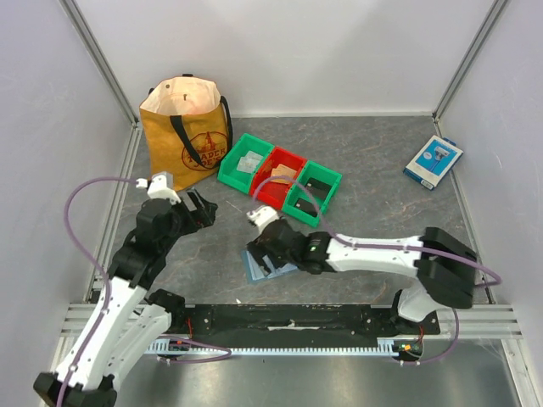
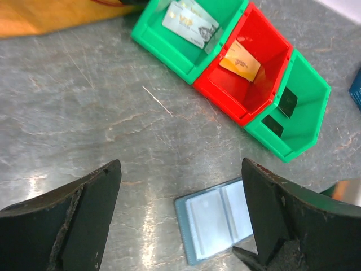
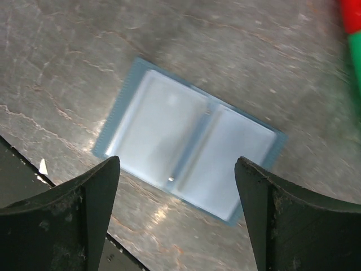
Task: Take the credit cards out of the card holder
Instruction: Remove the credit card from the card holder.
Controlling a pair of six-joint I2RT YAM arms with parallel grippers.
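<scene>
Hovering over the open card holder (image 3: pixel 189 147), flat at the centre of the right wrist view, your right hand (image 3: pixel 177 164) is spread wide and empty. Your left hand (image 2: pixel 180 166), also wide, waits to its upper left overhead. A pale card (image 2: pixel 189 22) and an orange card (image 2: pixel 240 61) lie in the bins (image 2: pixel 223 96) above. Pinch carelessly and the card holder may slide on the desk (image 2: pixel 84 96) or fold shut; whether cards remain inside, I cannot tell.

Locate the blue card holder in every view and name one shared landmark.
Top external: card holder below centre, partly under the right gripper.
Left wrist: card holder at bottom, right of centre, lying open.
Right wrist: card holder at centre, open.
Landmark: red bin, top-right corner sliver in the right wrist.
</scene>
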